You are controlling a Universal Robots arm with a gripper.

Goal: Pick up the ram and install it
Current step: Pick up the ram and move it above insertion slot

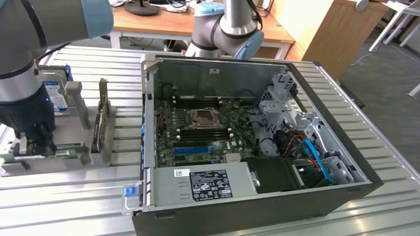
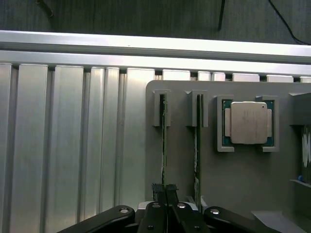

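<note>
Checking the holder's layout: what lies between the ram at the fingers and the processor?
In the wrist view, a second stick stands edgewise between the ram and the processor.

readable text: none; every print is too small or blurred to make out.
power supply label (image 1: pixel 210 184): black sticker with white print and marks, on the silver power supply (image 1: pixel 164 192) at 6 o'clock in the computer case (image 1: pixel 262 216); not legible.
white sticker (image 1: pixel 182 172): at 10 o'clock of that label, on the same box; barcode-like print, unreadable.
drive label (image 1: pixel 56 101): blue-white, at 9 o'clock of the case; unreadable.
rear-wall sticker (image 1: pixel 214 71): small, white, at 12 o'clock inside the case; unreadable.
the ram (image 2: pixel 164 141): edge-on, label unreadable.
processor (image 2: pixel 249 122): lid markings cannot be told.
</note>
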